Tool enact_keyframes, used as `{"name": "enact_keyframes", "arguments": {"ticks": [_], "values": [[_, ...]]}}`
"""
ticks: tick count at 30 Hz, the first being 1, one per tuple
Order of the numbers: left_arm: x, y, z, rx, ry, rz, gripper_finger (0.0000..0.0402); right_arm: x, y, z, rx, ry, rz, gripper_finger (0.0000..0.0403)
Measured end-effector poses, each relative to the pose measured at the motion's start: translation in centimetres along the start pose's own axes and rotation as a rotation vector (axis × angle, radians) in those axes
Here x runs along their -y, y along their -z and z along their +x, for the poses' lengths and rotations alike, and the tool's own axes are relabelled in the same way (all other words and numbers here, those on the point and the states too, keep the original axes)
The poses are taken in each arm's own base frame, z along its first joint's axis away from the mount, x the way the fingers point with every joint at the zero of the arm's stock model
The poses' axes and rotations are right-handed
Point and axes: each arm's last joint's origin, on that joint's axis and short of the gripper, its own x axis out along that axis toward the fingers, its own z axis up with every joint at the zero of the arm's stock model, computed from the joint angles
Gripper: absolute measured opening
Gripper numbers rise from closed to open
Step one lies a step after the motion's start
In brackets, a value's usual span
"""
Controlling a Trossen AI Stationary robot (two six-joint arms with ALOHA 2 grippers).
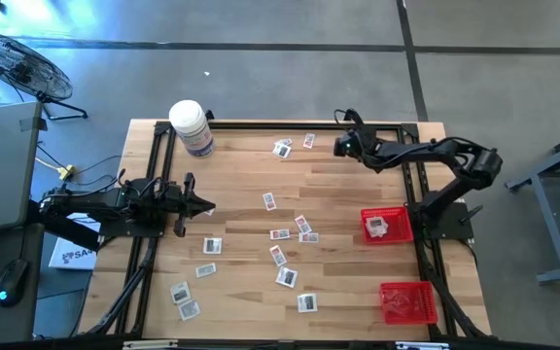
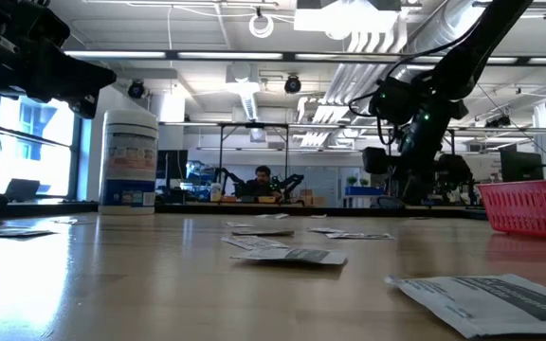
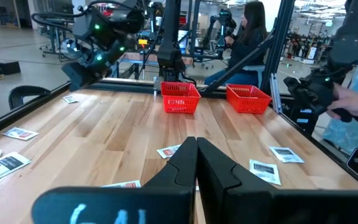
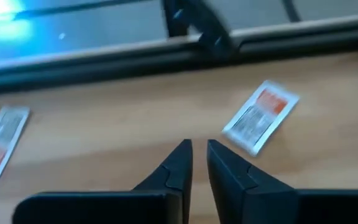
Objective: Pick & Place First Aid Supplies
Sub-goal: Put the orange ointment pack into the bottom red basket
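Nearest the front edge of the butcher-block table [image 1: 241,185] lie flat, papery packets [image 1: 287,277], white-grey with dark or reddish print, scattered at all angles across the middle of the boards, some close against their neighbours; a red mesh basket [image 1: 406,300] sits at the near right corner, and a second basket [image 1: 386,225] farther up that side has a packet inside; bare wood runs open between them. The left gripper [image 1: 208,206] rests at the left side, its fingers pressed together on nothing, pointing across the table. Farther back, the right gripper [image 4: 199,152] hangs just above the wood near the far edge; its fingers stand a narrow slit apart, empty; one packet [image 4: 261,116] lies just beyond the tips, long axis slanted, red end away; another [image 4: 2,142] lies off to the side. A white plastic bottle [image 1: 192,127] stands upright at the far left corner; black frame rails [image 1: 261,125] border the far edge.
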Motion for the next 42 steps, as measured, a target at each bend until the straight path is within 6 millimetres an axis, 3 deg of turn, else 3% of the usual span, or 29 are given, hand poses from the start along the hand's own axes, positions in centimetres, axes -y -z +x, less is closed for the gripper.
{"name": "enact_keyframes", "arguments": {"ticks": [9,20,34,42], "values": [[0.0,0.0,0.0,0.0,0.0,0.0,0.0,1.2,0.4,3.1,-0.017,0.123,-0.014,0.0002],[0.0,0.0,0.0,0.0,0.0,0.0,0.0,1.8,1.1,4.4,-0.003,0.201,-0.036,0.0002],[0.0,0.0,0.0,0.0,0.0,0.0,0.0,1.4,1.6,4.0,-0.096,0.147,-0.081,0.0002],[0.0,0.0,0.0,0.0,0.0,0.0,0.0,-0.5,3.4,2.2,-0.207,-0.021,-0.138,0.0003]]}}
